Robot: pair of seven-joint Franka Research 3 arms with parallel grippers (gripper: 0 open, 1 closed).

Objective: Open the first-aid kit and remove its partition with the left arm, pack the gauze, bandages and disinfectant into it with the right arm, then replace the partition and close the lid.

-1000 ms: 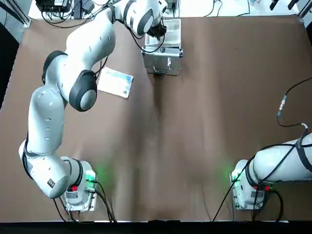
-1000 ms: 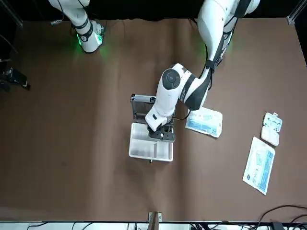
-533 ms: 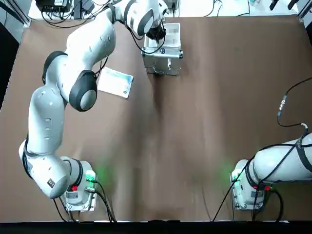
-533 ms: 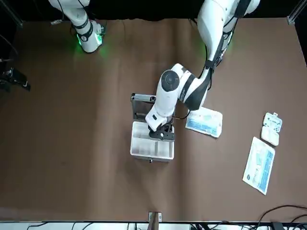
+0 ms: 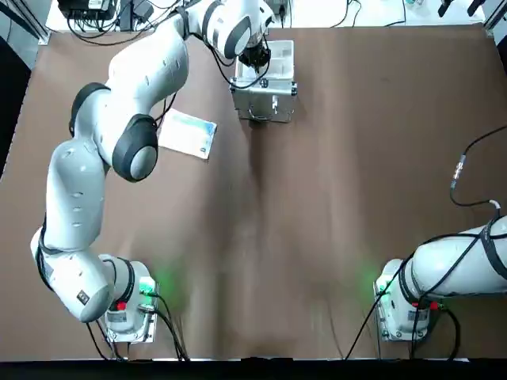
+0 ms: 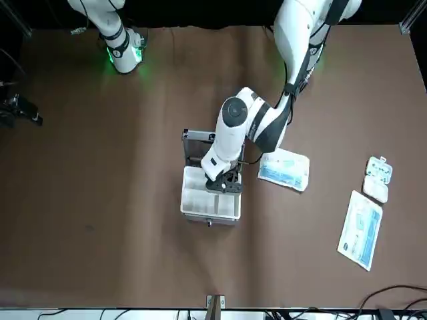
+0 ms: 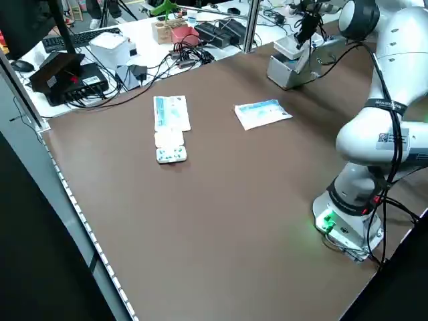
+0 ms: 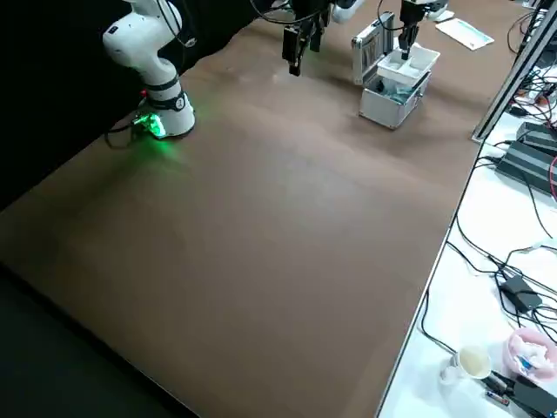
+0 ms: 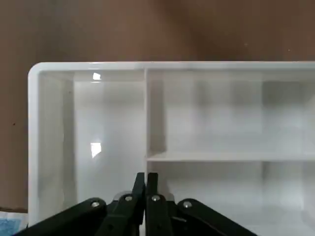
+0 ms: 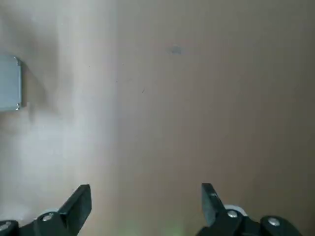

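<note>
The silver first-aid kit (image 5: 265, 103) stands at the table's far side with its lid (image 6: 197, 143) raised. Over the case sits the partition (image 6: 200, 203), a white divided tray (image 9: 221, 123). My left gripper (image 6: 223, 183) is shut on one of its inner walls, fingers (image 9: 139, 187) pinched together. My right gripper (image 10: 145, 201) hangs open above bare table, well away from the kit, and it also shows in the right side view (image 8: 294, 43). Flat packs lie on the robot's left: a blue-white one (image 5: 188, 133) and a long one (image 6: 360, 230). The disinfectant is out of view.
A small white blister packet (image 6: 377, 179) lies beside the long pack. The right arm's black cable with its silvery plug (image 5: 459, 170) dangles over the table's right side. Cables and boxes (image 7: 100, 53) crowd the bench beyond the table's far edge.
The left gripper and the partition have shifted a little toward the robot's side, coming more squarely over the case. The right arm has not moved.
</note>
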